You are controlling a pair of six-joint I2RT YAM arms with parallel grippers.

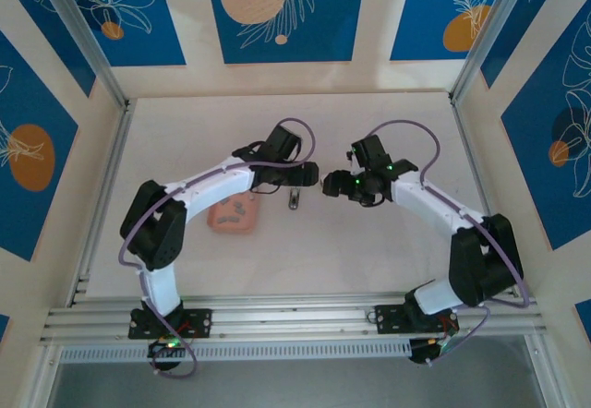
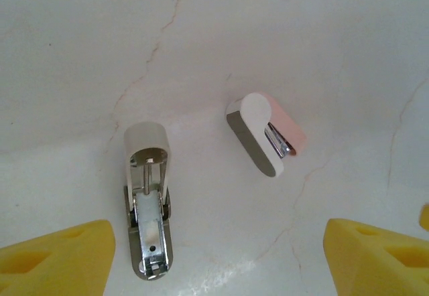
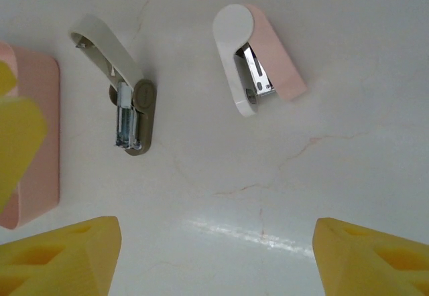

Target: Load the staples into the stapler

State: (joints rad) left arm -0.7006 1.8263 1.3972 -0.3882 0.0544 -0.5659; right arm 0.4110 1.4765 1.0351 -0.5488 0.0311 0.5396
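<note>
Yellow fingertips [image 2: 57,259] of the left gripper [image 2: 218,259] sit in the bottom corners of the left wrist view. They are spread wide, with nothing held between them. Just beyond the left-hand fingertip lies the stapler [image 2: 151,222], hinged open. Its white top arm is swung back, and the metal channel lies exposed over the grey base. What the channel holds is too small to tell. Beside it, apart and not touching, a white and pink piece [image 2: 265,135] lies on its side with a strip of bright metal showing.

The right gripper [image 3: 218,259] also stands wide and grips nothing, its yellow pads [image 3: 67,252] low in the right wrist view. Both the open stapler and the white and pink piece lie on the tabletop ahead of it.

From above, the two grippers face each other closely over the middle of the tabletop. The stapler lies at the centre, just toward the near edge from them. A salmon-pink tray [image 1: 232,216] rests near the stapler, toward the left edge. It carries a few small marks [image 1: 231,211], too small to make out.
</note>
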